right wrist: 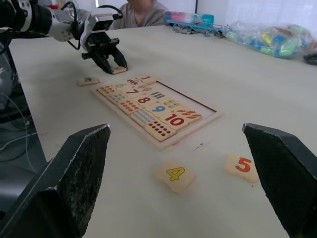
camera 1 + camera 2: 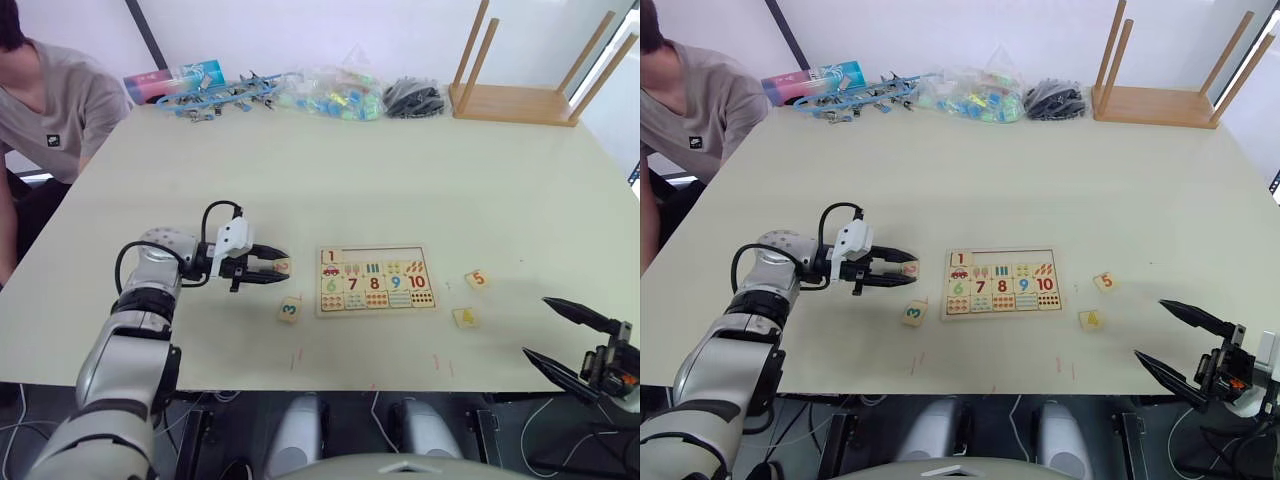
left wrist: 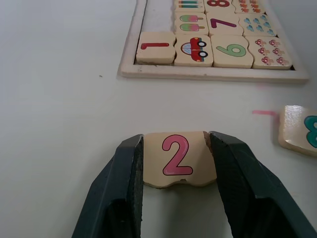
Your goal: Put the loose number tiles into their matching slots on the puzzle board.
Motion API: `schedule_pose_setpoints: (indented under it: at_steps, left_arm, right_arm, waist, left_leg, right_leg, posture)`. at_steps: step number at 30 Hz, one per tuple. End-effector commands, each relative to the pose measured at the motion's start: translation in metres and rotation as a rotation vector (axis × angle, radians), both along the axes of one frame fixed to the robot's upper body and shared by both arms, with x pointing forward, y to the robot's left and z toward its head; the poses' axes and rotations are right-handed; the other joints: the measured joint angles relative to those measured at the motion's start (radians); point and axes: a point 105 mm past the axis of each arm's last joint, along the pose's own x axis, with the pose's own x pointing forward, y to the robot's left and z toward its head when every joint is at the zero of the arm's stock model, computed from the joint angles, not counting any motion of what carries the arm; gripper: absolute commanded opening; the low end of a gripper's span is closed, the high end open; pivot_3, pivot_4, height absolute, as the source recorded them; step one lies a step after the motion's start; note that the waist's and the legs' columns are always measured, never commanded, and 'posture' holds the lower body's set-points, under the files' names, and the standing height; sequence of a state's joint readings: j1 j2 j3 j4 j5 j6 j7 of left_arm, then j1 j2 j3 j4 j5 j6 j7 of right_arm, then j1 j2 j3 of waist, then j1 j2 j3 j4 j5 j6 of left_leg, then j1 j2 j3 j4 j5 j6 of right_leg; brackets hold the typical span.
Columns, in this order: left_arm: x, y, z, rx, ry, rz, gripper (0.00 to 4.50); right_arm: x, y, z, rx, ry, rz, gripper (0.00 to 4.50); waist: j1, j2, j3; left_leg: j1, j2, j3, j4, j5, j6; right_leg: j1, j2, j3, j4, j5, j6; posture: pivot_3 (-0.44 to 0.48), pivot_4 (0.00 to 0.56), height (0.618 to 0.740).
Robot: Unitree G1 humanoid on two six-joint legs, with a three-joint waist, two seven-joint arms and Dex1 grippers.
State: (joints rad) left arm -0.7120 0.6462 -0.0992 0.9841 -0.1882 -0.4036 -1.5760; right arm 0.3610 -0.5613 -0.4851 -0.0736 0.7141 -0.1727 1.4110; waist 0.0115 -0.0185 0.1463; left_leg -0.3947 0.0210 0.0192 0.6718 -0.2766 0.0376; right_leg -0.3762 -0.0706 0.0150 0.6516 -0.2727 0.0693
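The left gripper [image 3: 177,163] has its two black fingers closed against the sides of the pink 2 tile [image 3: 178,157], which lies flat on the table [image 2: 330,180] just left of the puzzle board [image 2: 376,281]. The right gripper [image 2: 570,340] hangs over the table's near right part with its fingers spread wide, holding nothing. On the board, the red 1 tile [image 3: 155,47] sits in the leftmost slot of the top row; the remaining slots [image 2: 382,255] beside it show bare pale wood inside the thin frame. The green 3 tile [image 2: 290,310] lies near the board's lower left corner, and the yellow 4 tile [image 1: 174,174] and orange 5 tile [image 1: 241,166] lie to its right, apart from each other. Smooth cream tabletop stretches open behind the board. The tiles are pale wood with rounded corners.
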Motion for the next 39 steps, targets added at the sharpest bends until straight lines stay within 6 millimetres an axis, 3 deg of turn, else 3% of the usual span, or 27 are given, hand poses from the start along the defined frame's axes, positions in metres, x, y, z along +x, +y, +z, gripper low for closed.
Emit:
schedule_pose_setpoints:
  at_steps: [1, 4, 11, 15, 21, 26, 32, 39]
  left_arm:
    - [-0.002, 0.009, 0.019, -0.071, -0.063, 0.094, 1.54]
    - [-0.013, 0.011, 0.022, -0.094, -0.065, 0.165, 1.54]
    - [-0.043, 0.017, 0.028, -0.165, -0.046, 0.545, 1.54]
    - [-0.049, 0.021, 0.027, -0.166, -0.061, 0.759, 1.54]
    - [-0.064, 0.002, 0.014, -0.276, 0.012, 1.138, 1.54]
    - [-0.078, 0.003, 0.005, -0.283, 0.061, 1.391, 1.54]
    - [-0.085, 0.013, 0.005, -0.251, 0.028, 1.554, 1.54]
    - [-0.091, 0.016, -0.006, -0.314, 0.103, 1.693, 1.54]
  right_arm:
    - [0.001, -0.003, 0.007, -0.012, -0.023, 0.042, 4.5]
    - [0.001, -0.003, 0.007, -0.012, -0.02, 0.06, 4.5]
    - [0.002, -0.004, 0.011, -0.014, -0.008, 0.082, 4.5]
    - [0.0, -0.003, 0.013, -0.017, -0.001, 0.106, 4.5]
    - [-0.003, -0.005, 0.008, -0.043, 0.025, 0.159, 4.5]
    - [-0.006, -0.005, 0.009, -0.066, 0.006, 0.216, 4.5]
    - [-0.006, -0.005, 0.007, -0.084, 0.016, 0.243, 4.5]
    - [-0.003, -0.006, 0.007, -0.084, 0.006, 0.25, 4.5]
  waist:
    - [-0.001, 0.0, 0.0]
    - [0.0, 0.0, 0.0]
    - [0.004, 0.001, 0.001]
    - [0.004, 0.001, 0.0]
    - [0.003, 0.002, 0.0]
    - [0.003, 0.001, 0.0]
    - [0.003, 0.001, -0.001]
    - [0.003, 0.001, -0.001]
  left_leg:
    - [0.0, 0.001, 0.0, 0.0, 0.0, 0.0]
    - [0.0, 0.001, -0.001, 0.0, 0.0, 0.0]
    - [0.0, 0.002, -0.001, -0.001, 0.0, 0.0]
    - [0.0, 0.001, -0.002, -0.001, 0.0, 0.0]
    - [0.0, 0.0, -0.001, -0.001, 0.0, 0.0]
    - [0.0, -0.001, -0.002, -0.001, 0.0, 0.0]
    - [0.001, -0.001, -0.001, -0.001, 0.0, 0.0]
    - [0.001, -0.001, -0.001, -0.001, 0.0, 0.0]
  right_leg:
    - [0.0, 0.0, 0.0, 0.0, 0.0, 0.0]
    - [0.0, 0.0, 0.0, 0.0, 0.0, 0.0]
    - [0.0, -0.004, 0.0, 0.0, 0.0, 0.0]
    - [0.001, -0.009, -0.001, 0.0, 0.0, 0.0]
    - [0.001, -0.008, -0.001, -0.002, 0.0, 0.0]
    - [0.001, -0.007, 0.0, -0.002, 0.0, 0.0]
    - [0.002, -0.006, 0.0, -0.002, 0.0, 0.0]
    - [0.002, -0.006, 0.0, -0.004, 0.0, 0.0]
  posture:
    - [0.0, 0.15, 0.74]
    - [0.0, 0.15, 0.74]
    - [0.0, 0.15, 0.74]
    - [0.0, 0.15, 0.74]
    - [0.0, 0.15, 0.74]
    - [0.0, 0.15, 0.74]
    - [0.0, 0.15, 0.74]
    - [0.0, 0.15, 0.74]
